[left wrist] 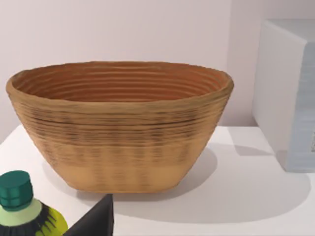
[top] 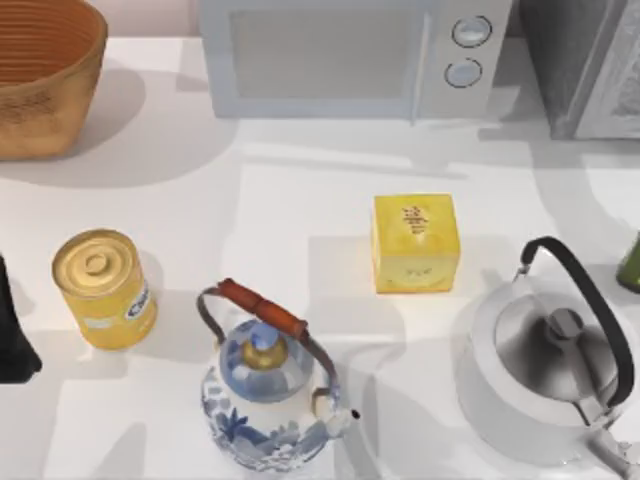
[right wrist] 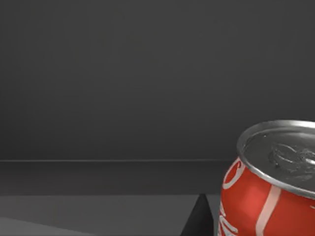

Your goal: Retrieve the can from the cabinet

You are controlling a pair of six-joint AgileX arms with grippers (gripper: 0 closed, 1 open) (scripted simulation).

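Right claw (right wrist: pixel 199 216) beside red can (right wrist: pixel 268 187) inside dark cabinet (right wrist: pixel 123 73).

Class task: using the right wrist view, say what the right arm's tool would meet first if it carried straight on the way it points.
Probably the dark grey back wall of the cabinet interior. The red can stands off to one side, though depth is unclear and it might be brushed first.

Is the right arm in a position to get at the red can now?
Probably yes. In the right wrist view the red can stands upright and close, against dark grey walls, with nothing between the camera and it. Whether the fingers are already around it cannot be told.
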